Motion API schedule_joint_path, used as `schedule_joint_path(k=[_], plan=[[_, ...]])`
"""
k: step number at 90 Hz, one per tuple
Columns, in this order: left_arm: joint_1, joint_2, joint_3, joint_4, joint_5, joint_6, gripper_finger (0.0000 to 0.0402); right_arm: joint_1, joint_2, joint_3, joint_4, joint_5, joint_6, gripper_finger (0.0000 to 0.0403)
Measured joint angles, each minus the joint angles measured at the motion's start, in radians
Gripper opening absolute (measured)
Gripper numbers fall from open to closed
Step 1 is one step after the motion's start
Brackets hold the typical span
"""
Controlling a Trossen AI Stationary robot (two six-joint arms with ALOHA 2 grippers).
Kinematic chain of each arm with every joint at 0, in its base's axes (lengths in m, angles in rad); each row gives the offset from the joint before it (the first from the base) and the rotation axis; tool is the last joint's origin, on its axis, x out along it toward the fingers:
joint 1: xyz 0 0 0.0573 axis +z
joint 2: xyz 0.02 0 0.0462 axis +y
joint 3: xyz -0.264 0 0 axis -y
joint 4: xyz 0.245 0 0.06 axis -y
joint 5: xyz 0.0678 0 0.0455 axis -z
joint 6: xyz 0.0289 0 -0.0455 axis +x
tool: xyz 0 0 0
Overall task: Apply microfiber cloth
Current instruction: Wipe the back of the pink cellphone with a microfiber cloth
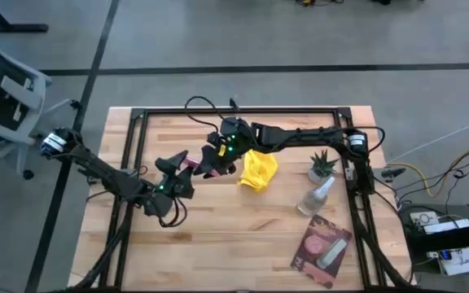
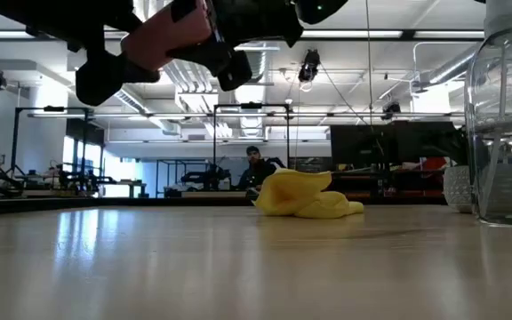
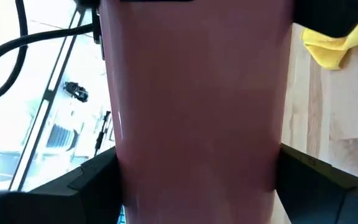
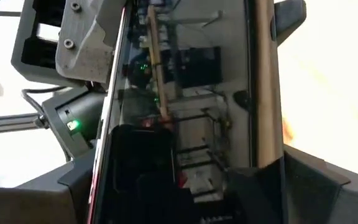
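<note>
Midway along the table's [image 1: 243, 244] far half, both grippers (left [image 1: 187, 162], right [image 1: 212, 159]) grip a pink slab [image 2: 169, 33] aloft, cloth [image 1: 258, 169] crumpled beside them.

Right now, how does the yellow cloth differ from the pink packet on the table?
The microfiber cloth is bright yellow, soft and crumpled in a heap near the table's middle; the pink-and-dark packet is flat, stiff-looking and lies near the front right corner. Both rest on the table, untouched by either claw.

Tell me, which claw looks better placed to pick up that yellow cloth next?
Probably the right claw: it hovers beside the microfiber cloth. The left claw is farther off and already shut on a pink flat object.
</note>
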Motion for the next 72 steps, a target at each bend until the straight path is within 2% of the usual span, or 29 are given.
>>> schedule_joint_path(k=[22,57,72], plan=[[-0.037,0.0,-0.004,-0.025,0.003,0.012,0.0319,0.002,-0.004,0.0,-0.059,-0.08,-0.001,0.0332],[-0.04,0.0,-0.011,-0.034,0.0,-0.019,0.0318,0.024,-0.021,0.0,-0.083,-0.103,-0.006,0.0336],[-0.041,0.0,-0.013,-0.046,-0.008,-0.027,0.0318,0.038,-0.053,0.001,-0.182,-0.108,-0.065,0.0336]])
